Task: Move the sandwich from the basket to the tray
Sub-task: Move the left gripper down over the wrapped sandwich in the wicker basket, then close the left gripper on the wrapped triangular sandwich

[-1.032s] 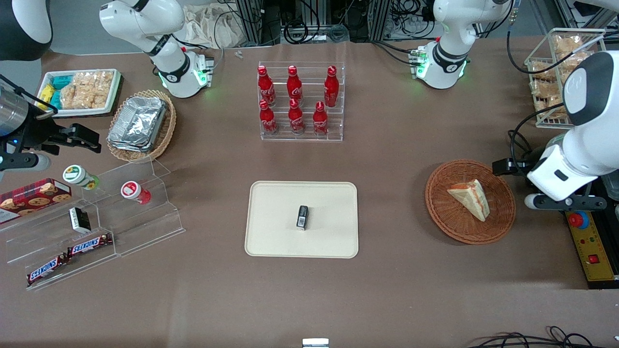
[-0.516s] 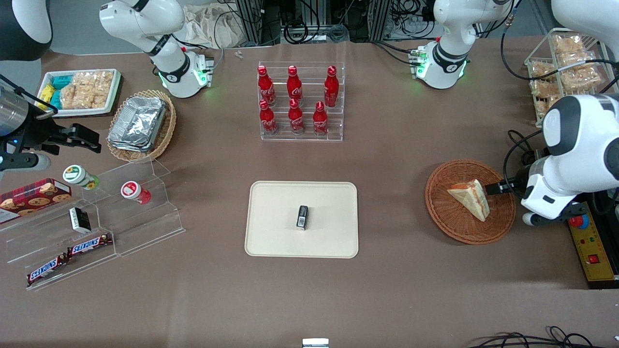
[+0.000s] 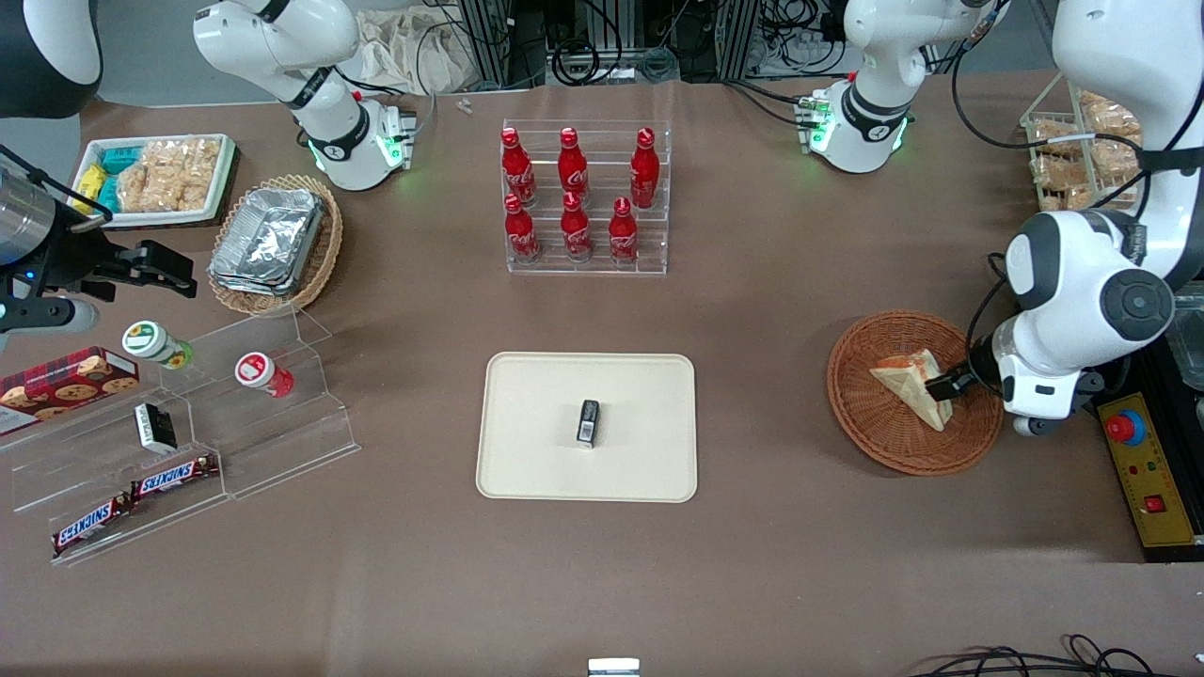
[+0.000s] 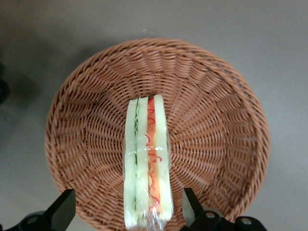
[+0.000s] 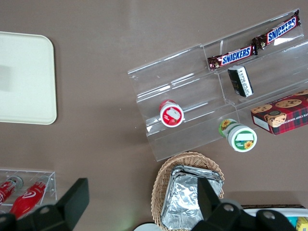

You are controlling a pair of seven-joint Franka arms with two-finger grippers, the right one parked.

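Observation:
The sandwich [image 3: 910,382], a wrapped white-bread wedge with red and green filling [image 4: 147,163], lies in the round reddish-brown wicker basket [image 3: 851,400] toward the working arm's end of the table. My left gripper [image 3: 942,387] is well above the basket [image 4: 216,120], at the sandwich's wide end. It is open [image 4: 126,212]: its two black fingers [image 4: 61,212] stand on either side of the sandwich with gaps between. The cream tray [image 3: 536,404] lies mid-table, with a small black packet [image 3: 588,422] on it.
A rack of red bottles [image 3: 583,197] stands farther from the camera than the tray. A wire rack of bagged snacks [image 3: 1082,141] and a yellow box with a red button [image 3: 1126,428] flank the basket. An acrylic stand [image 3: 188,442], a foil-tray basket [image 3: 273,240] and a white snack tray [image 3: 160,179] sit toward the parked arm's end.
The left arm has swung in and down. Its gripper has moved from outside the basket's rim to the wide end of the sandwich. The sandwich has not moved.

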